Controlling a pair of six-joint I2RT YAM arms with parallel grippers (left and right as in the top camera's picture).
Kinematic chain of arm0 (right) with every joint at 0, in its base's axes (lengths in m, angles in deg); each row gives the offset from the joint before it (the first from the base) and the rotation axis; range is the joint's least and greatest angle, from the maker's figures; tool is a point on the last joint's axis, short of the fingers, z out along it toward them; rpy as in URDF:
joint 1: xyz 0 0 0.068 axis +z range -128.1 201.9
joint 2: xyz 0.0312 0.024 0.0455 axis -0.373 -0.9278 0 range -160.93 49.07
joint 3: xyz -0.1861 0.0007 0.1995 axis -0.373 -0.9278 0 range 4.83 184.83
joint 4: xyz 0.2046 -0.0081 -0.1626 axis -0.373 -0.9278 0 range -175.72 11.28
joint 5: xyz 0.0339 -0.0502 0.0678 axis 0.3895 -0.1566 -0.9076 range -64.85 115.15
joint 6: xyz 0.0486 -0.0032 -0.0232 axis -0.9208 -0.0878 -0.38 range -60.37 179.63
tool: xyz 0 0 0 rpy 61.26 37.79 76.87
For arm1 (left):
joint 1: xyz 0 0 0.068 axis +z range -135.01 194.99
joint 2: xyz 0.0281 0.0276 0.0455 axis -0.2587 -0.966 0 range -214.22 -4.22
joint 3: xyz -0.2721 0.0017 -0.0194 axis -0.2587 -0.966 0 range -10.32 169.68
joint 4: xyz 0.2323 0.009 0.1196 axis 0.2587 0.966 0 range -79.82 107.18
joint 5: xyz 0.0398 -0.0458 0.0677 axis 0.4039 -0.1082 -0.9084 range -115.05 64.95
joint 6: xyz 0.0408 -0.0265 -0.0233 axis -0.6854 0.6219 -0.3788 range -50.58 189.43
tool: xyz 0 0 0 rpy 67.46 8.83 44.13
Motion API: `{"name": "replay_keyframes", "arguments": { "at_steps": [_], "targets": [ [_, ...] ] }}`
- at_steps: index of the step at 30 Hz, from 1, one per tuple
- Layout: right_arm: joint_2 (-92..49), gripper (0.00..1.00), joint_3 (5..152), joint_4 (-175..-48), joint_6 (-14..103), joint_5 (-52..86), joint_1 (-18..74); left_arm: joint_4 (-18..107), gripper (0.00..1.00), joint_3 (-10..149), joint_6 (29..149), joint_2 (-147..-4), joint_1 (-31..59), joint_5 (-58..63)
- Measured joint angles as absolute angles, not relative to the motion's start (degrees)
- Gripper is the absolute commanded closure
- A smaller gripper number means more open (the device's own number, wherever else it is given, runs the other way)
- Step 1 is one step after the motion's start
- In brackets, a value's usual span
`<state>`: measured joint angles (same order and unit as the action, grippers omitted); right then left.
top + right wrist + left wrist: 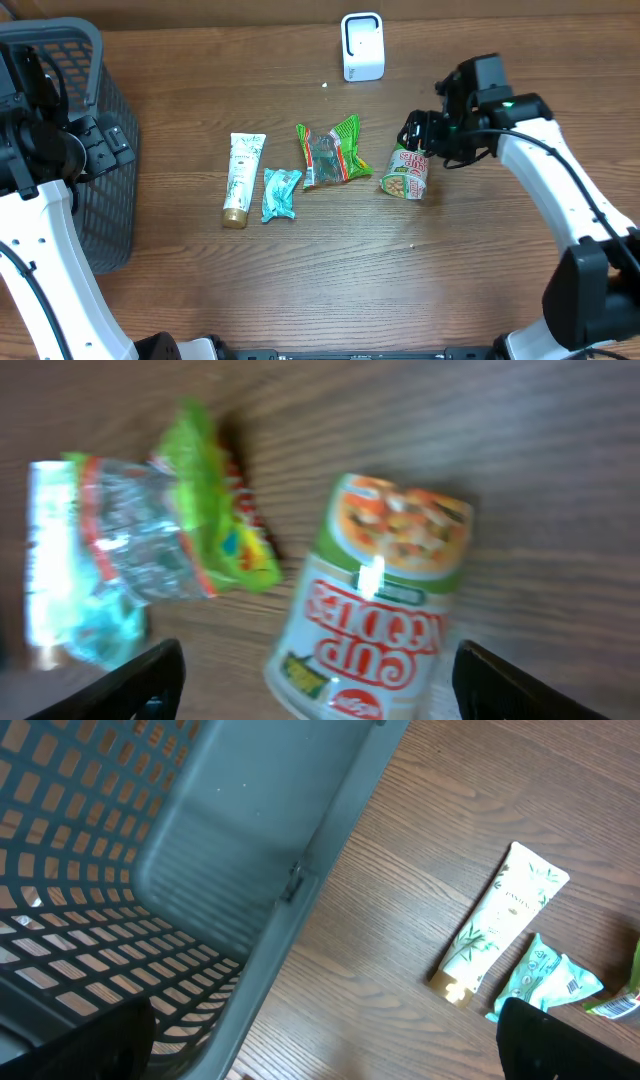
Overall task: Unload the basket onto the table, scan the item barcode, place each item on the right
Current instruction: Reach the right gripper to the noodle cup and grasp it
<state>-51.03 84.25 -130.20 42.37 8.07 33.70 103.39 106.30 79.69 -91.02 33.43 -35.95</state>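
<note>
Four items lie in a row mid-frame on the counter [300,280]: tube [242,178], teal packet [280,193], green snack bag [333,152], and cup noodles [405,172] on its side, rightmost. Right end effector [415,138] hovers at the cup, fingers spread either side, gripping nothing; probably lining up to carry it to the scanner [362,46], top centre. Left end effector [110,145] is wide open and holds nothing, beside the basket [60,35], upper left, with no contents visible.

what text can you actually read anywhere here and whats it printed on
"CUP NOODLES": red letters on the side of the noodle cup.
White tube: a brand line, too small to read.
Teal packet: a barcode and print, too small to read.
Green snack bag: print blurred, unreadable.
</note>
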Motion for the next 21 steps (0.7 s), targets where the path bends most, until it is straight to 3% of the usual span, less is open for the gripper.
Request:
{"name": "replay_keyframes", "arguments": {
  "at_steps": [5,8,15,21],
  "targets": [
    [-52.4,0.13,84.2,-131.2,40.0,12.8,34.8,103.4,0.0,106.3,79.7,-91.0,33.4,-35.9],
    [-53.7,0.06,84.2,-131.3,39.4,14.3,34.8,103.4,0.0,106.3,79.7,-91.0,33.4,-35.9],
    [-55.2,0.01,84.2,-132.1,38.9,15.5,34.8,103.4,0.0,106.3,79.7,-91.0,33.4,-35.9],
    [-55.3,0.0,84.2,-133.9,41.1,15.7,34.8,103.4,0.0,106.3,79.7,-91.0,33.4,-35.9]
  ]
}}
